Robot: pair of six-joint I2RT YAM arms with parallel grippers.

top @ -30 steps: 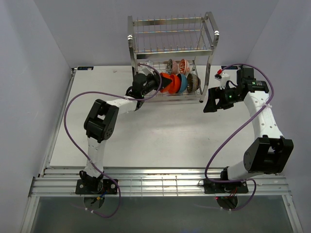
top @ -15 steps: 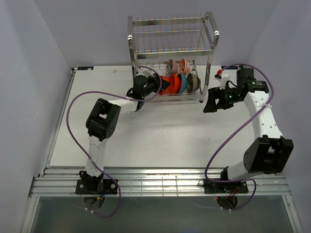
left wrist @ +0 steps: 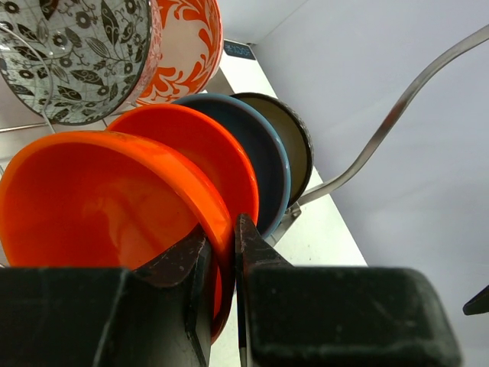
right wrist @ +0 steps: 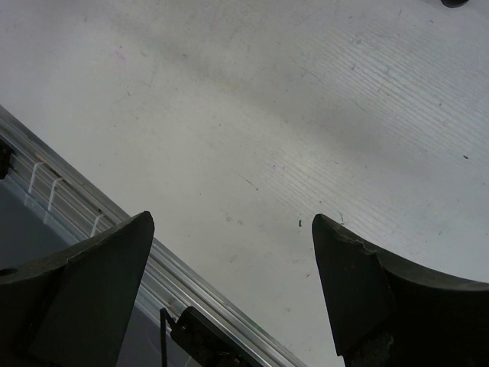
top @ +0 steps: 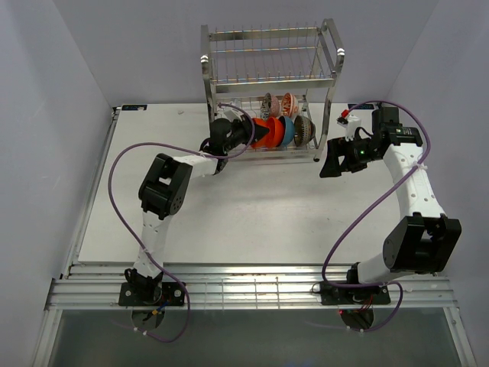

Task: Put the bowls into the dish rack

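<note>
My left gripper [left wrist: 221, 237] is shut on the rim of a plain orange-red bowl [left wrist: 92, 199], one finger inside it and one outside. It holds the bowl on edge at the left end of a row in the lower tier of the silver dish rack [top: 267, 76]. Behind it in the row stand a second orange bowl [left wrist: 218, 149], a blue bowl [left wrist: 271, 153] and a brown bowl [left wrist: 299, 138]. A red-and-white patterned bowl [left wrist: 187, 46] and a grey patterned bowl [left wrist: 76, 53] stand further back. From above, the left gripper [top: 250, 134] reaches into the rack's left side. My right gripper [right wrist: 231, 222] is open and holds nothing.
The right gripper [top: 331, 165] hovers over the white table [top: 252, 206] just right of the rack's front right post [top: 330, 92]. A ribbed metal rail [top: 252, 287] runs along the table's near edge. Grey walls close in both sides.
The left arm has lowered the orange-red bowl slightly into its place in the rack. The right arm has not moved.
</note>
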